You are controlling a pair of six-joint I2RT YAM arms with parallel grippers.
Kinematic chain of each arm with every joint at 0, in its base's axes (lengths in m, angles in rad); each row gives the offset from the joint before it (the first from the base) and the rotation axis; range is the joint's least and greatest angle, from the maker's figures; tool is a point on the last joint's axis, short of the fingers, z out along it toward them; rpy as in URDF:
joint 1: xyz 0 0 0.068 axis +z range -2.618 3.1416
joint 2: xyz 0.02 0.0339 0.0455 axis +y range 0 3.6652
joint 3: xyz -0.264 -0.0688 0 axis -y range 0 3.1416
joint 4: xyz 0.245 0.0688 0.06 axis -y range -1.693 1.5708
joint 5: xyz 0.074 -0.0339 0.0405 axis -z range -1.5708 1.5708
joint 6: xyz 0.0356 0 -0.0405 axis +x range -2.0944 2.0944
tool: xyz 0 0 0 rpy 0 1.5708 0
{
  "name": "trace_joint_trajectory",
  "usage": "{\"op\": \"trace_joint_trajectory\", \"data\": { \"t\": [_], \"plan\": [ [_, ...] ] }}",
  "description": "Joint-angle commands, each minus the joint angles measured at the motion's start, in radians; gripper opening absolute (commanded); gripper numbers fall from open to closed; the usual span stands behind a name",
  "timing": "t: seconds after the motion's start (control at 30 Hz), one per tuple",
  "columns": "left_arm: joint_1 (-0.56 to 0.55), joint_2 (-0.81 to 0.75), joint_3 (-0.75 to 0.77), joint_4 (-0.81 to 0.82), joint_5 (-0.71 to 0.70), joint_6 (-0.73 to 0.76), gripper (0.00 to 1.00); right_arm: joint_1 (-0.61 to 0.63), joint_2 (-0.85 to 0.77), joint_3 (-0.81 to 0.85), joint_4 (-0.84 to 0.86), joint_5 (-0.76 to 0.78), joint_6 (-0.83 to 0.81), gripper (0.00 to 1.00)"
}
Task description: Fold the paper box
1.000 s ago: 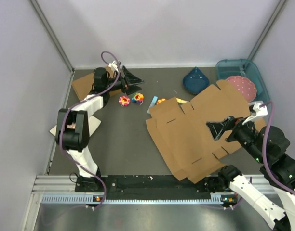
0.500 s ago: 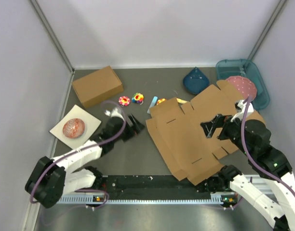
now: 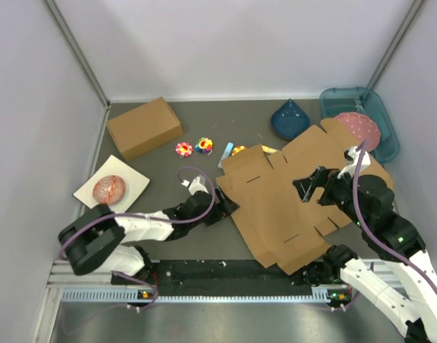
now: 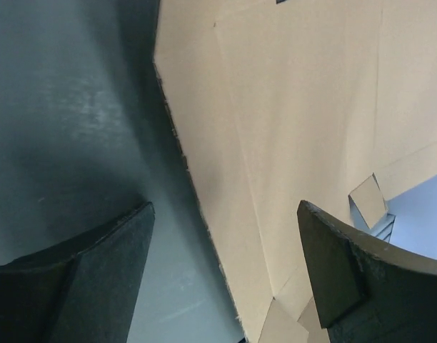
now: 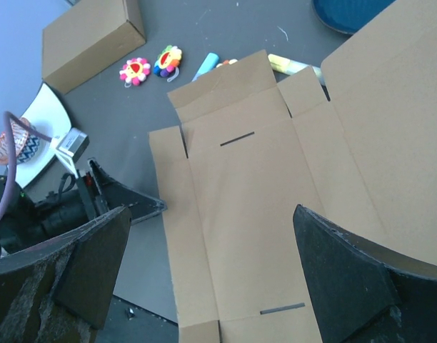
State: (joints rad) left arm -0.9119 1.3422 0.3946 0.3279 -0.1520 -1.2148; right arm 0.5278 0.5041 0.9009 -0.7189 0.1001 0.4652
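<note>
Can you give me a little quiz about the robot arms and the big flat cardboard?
1. True or false: the paper box is already folded up into a box shape.
2. Fill in the gap: the right gripper hovers over the paper box with its fingers ____.
3. Whose fingers sit on either side of the paper box's left-hand edge? A) the left gripper B) the right gripper C) neither

Key: 1 false, it lies as a flat sheet; 2 open; 3 A.
</note>
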Motion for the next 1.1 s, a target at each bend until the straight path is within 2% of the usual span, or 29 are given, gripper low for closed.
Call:
{"op": "trace_joint_trajectory", "data": {
  "t": [0.0, 0.13, 0.23, 0.27, 0.33, 0.4, 0.53, 0.57, 0.63, 0.67, 0.7, 0.77, 0.8, 0.83, 0.93, 1.07],
  "plan": [
    [-0.019, 0.133, 0.009, 0.182, 0.057, -0.068, 0.84, 0.001, -0.002, -0.007, 0.044, -0.005, 0.018, 0.97],
    [-0.021, 0.201, 0.036, 0.229, 0.089, -0.058, 0.76, 0.000, -0.001, -0.014, 0.047, -0.002, 0.020, 0.97],
    [-0.019, 0.244, 0.073, 0.255, 0.123, -0.020, 0.52, 0.001, 0.001, -0.025, 0.052, 0.001, 0.023, 0.97],
    [-0.019, 0.256, 0.084, 0.250, 0.130, 0.007, 0.39, 0.001, 0.001, -0.028, 0.053, 0.001, 0.020, 0.97],
    [-0.019, 0.246, 0.127, 0.182, 0.144, 0.050, 0.14, 0.001, 0.002, -0.028, 0.052, -0.002, 0.021, 0.97],
    [-0.018, 0.166, 0.151, 0.090, 0.114, 0.127, 0.00, 0.000, 0.001, -0.017, 0.050, -0.002, 0.015, 0.97],
    [-0.010, -0.058, 0.233, -0.111, 0.020, 0.341, 0.00, 0.000, -0.009, 0.039, 0.039, -0.029, -0.003, 0.96],
    [-0.002, -0.139, 0.286, -0.143, 0.020, 0.456, 0.00, 0.001, -0.006, 0.055, 0.039, -0.037, -0.010, 0.96],
    [0.017, -0.199, 0.367, -0.255, 0.086, 0.573, 0.00, 0.001, -0.001, 0.104, 0.035, -0.065, -0.014, 0.96],
    [0.049, -0.228, 0.468, -0.307, 0.153, 0.671, 0.00, 0.001, 0.005, 0.121, 0.033, -0.074, -0.020, 0.96],
    [0.071, -0.235, 0.534, -0.454, 0.213, 0.714, 0.00, 0.001, 0.011, 0.154, 0.033, -0.095, -0.022, 0.96],
    [0.166, -0.219, 0.703, -0.574, 0.332, 0.806, 0.00, 0.001, 0.020, 0.187, 0.035, -0.166, -0.036, 0.96],
    [0.207, -0.206, 0.749, -0.681, 0.506, 0.834, 0.00, 0.001, 0.022, 0.211, 0.050, -0.244, -0.042, 0.96],
    [0.284, -0.165, 0.792, -0.728, 0.599, 0.884, 0.00, 0.000, 0.024, 0.220, 0.062, -0.282, -0.045, 0.96],
    [0.420, -0.065, 0.958, -0.901, 0.837, 0.935, 0.00, 0.000, 0.027, 0.250, 0.091, -0.402, -0.040, 0.96],
    [0.541, 0.015, 1.012, -0.897, 1.048, 0.951, 0.00, 0.001, 0.028, 0.247, 0.095, -0.424, -0.013, 0.96]
  ]
}}
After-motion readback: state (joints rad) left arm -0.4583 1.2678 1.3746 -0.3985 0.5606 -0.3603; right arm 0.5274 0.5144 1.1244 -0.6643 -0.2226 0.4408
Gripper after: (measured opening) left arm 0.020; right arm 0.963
